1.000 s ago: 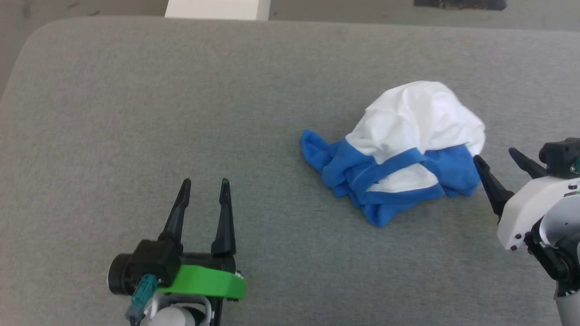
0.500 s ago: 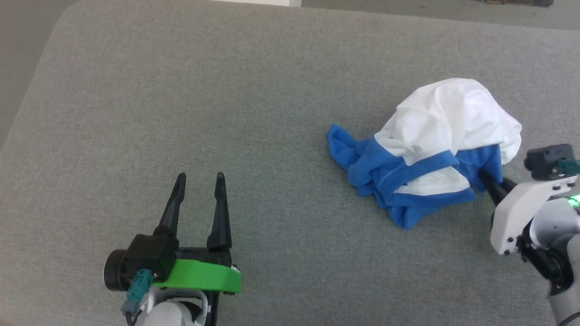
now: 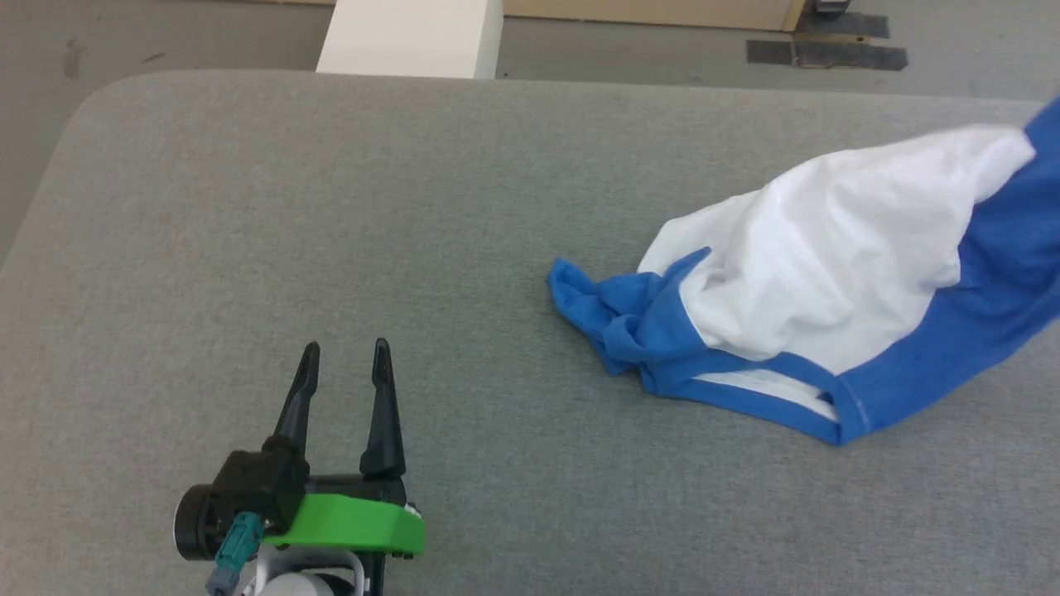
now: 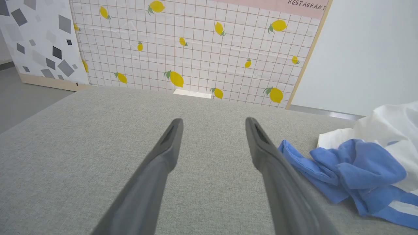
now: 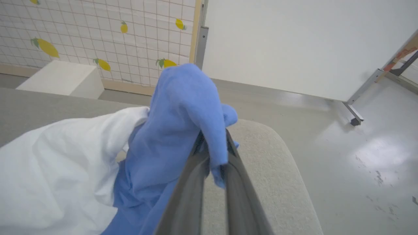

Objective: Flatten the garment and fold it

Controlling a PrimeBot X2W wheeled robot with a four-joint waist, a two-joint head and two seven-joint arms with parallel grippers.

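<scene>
At the lower left of the head view, the left gripper [image 3: 345,348] hangs over the grey padded table [image 3: 248,207], its two dark fingers spread wide with nothing between them, well apart from the garment [image 3: 828,248]. The garment takes up the right half of that frame: a bunched blue sleeve lies on the table near the centre, while the white body and a blue band stretch up to the right edge. In the middle of the right wrist view, the right gripper [image 5: 214,143] has its fingers pinched narrow on a fold of the blue cloth.
</scene>
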